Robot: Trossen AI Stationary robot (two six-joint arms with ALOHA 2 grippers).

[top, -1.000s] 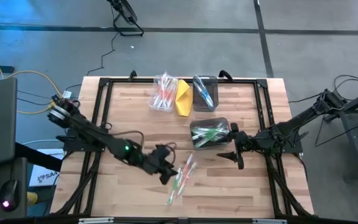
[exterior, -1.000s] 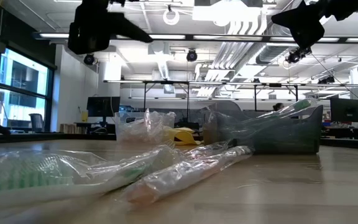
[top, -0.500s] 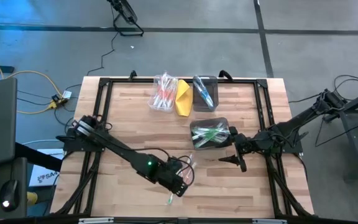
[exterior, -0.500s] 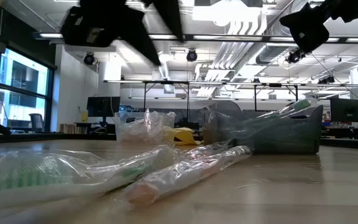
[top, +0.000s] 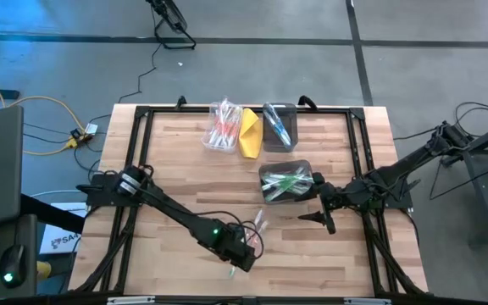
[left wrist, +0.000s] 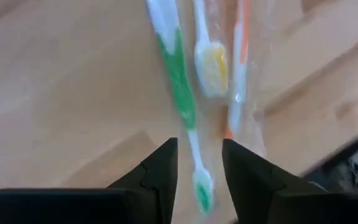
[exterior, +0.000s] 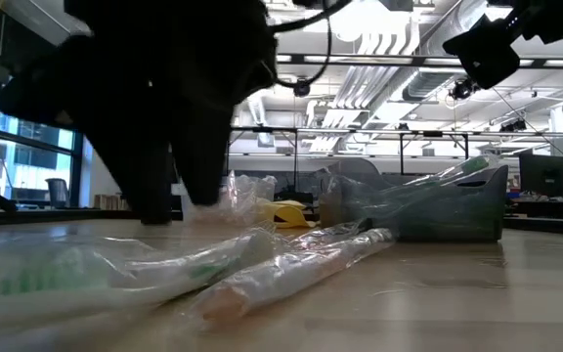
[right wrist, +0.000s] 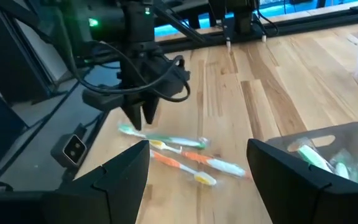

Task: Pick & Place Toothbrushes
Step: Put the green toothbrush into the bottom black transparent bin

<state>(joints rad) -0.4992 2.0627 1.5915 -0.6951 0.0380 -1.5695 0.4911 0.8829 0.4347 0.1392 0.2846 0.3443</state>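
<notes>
Straddling the thin green-and-white plastic toothbrush (left wrist: 182, 87), our half-closed left hand (left wrist: 196, 163) aligns along its long axis, not yet pinching.

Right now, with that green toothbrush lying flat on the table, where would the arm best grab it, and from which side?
Probably the thin handle near its end, from straight above. The green toothbrush lies flat on the wooden table, so only a top-down pinch across its narrow width fits. The left gripper hangs there, one finger either side of the handle. An orange toothbrush lies close beside, so staying narrow avoids it.
</notes>
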